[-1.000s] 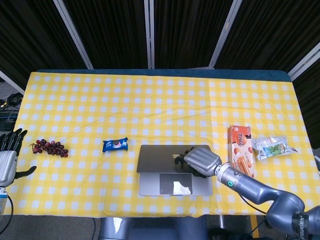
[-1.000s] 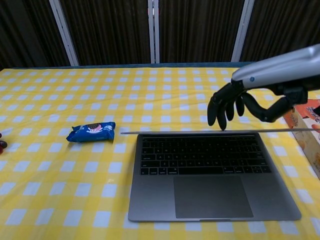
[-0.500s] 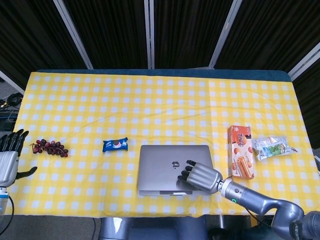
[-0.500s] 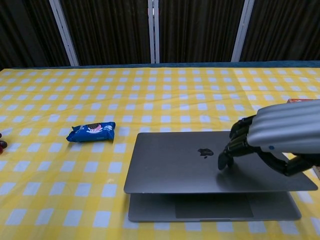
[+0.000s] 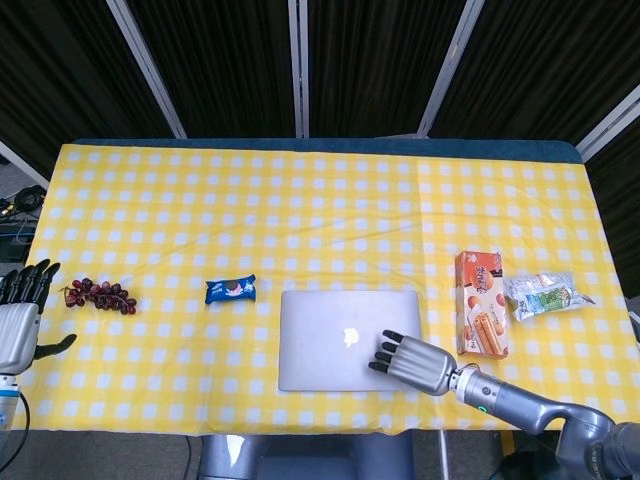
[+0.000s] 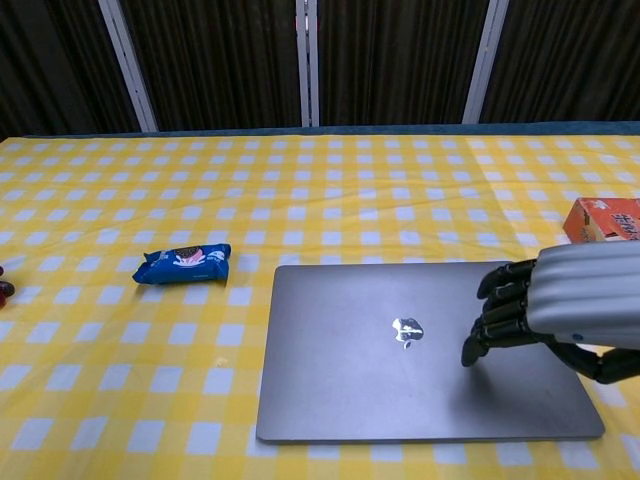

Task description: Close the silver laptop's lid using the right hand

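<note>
Closed silver laptop point(image 6: 400, 350) with pale centre logo, right hand point(image 6: 540, 312) fingertips pressing lid at three o'clock, holding nothing, left hand point(image 5: 20, 320) spread empty, blue snack packet point(image 6: 183, 263) at ten o'clock

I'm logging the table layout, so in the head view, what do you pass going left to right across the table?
Left hand → dark red grape bunch → blue snack packet → closed silver laptop → orange biscuit box → clear plastic snack bag.

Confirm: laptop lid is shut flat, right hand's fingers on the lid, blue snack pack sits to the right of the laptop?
Not quite. The blue snack pack sits to the left of the laptop, as the head view shows. The rest holds: the lid lies flat and the right hand has its fingers on it.
</note>
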Tool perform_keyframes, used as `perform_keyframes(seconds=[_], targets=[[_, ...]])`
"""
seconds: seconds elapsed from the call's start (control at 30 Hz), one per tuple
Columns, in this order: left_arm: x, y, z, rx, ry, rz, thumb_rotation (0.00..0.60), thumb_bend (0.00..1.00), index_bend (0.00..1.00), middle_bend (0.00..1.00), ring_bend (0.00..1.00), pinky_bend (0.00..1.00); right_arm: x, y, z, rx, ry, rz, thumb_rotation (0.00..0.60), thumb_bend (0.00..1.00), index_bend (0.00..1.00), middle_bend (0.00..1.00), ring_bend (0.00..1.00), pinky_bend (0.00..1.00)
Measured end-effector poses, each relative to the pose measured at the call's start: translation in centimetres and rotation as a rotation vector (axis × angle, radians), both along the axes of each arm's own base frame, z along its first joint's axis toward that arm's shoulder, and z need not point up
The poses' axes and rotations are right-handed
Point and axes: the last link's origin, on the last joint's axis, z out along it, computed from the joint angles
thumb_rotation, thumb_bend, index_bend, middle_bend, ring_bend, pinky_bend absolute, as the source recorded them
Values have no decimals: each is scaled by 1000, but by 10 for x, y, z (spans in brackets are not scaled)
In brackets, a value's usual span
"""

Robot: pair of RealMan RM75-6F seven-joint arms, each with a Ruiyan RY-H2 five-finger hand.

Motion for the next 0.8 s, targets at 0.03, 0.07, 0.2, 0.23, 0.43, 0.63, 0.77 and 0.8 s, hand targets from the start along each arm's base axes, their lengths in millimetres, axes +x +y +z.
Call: perform_keyframes(seconds=[0.03,0.07,0.2,0.23,0.43,0.63,0.77,0.8], targets=[[0,0,0,1,-1,0,600,0,0,0,0,0,2,-1,3,-10,-12,8,600,1000,230,269,255,169],[0,0,0,1,-2,0,600,0,0,0,0,0,4,-1,6,-22,-26,17,600,1000,230,269,255,169],[1,0,1,-1,-7,-5,600,0,0,0,0,0,13,-6,32,-112,-107,58,600,1000,225,268,254,169],[2,-1,1,-1,-8,-9,600,0,0,0,0,0,15,-7,40,-142,-128,67,600,1000,216,264,251,169],[5,-3,1,4,-14,-38,600,0,0,0,0,0,12,-2,93,-382,-280,73,600,280,44,91,75,46],[7,-7,0,10,-19,-75,600,0,0,0,0,0,-23,13,122,-591,-331,-132,600,0,0,0,0,0],[8,-10,-1,15,-22,-106,600,0,0,0,0,0,-47,22,130,-688,-327,-272,600,0,0,0,0,0],[9,-11,-2,16,-25,-117,600,0,0,0,0,0,-54,25,130,-712,-324,-315,600,0,0,0,0,0]])
